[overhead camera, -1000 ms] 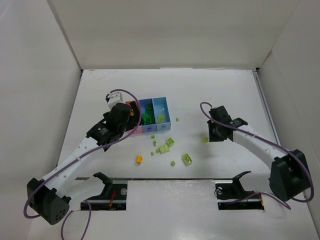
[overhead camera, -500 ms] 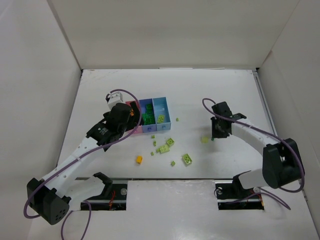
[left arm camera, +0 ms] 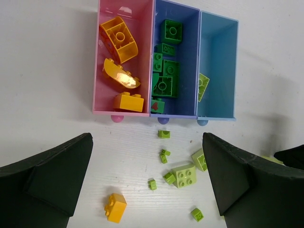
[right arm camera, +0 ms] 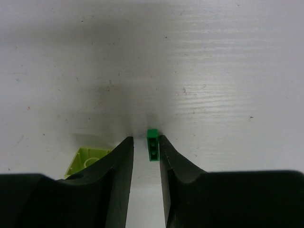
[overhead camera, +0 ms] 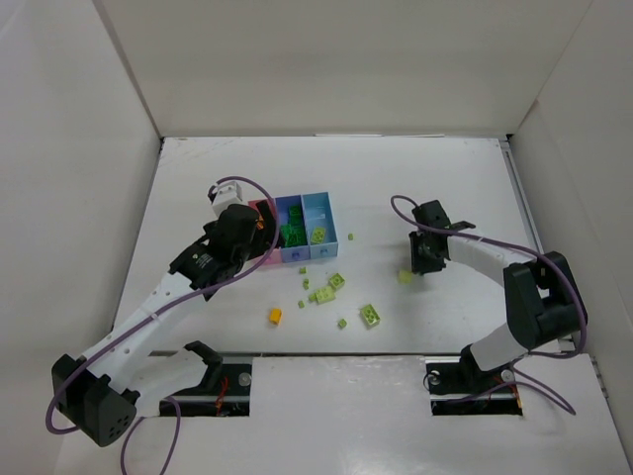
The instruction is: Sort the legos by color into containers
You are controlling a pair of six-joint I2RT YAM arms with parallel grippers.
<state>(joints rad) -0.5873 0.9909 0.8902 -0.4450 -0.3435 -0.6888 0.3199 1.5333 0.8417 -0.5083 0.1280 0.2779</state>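
Green lego [right arm camera: 153,145] sits between the right tool's [right arm camera: 145,140] narrowly parted fingers [right arm camera: 118,180], touching one; left tool [left arm camera: 147,137] spread wide before the containers [left arm camera: 123,113].

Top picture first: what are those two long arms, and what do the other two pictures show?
They are two robot arms bolted to a table, seen from above. Each ends in a two-finger gripper. The other pictures come from cameras on the wrists.

The left gripper, wide open and empty, looks down on three joined bins. The pink one holds orange bricks, the middle one dark green bricks, and the light blue one a lime brick. Loose lime bricks and one orange brick lie nearby.

The right gripper has its jaws slightly apart around a small green brick, which does not look clamped.
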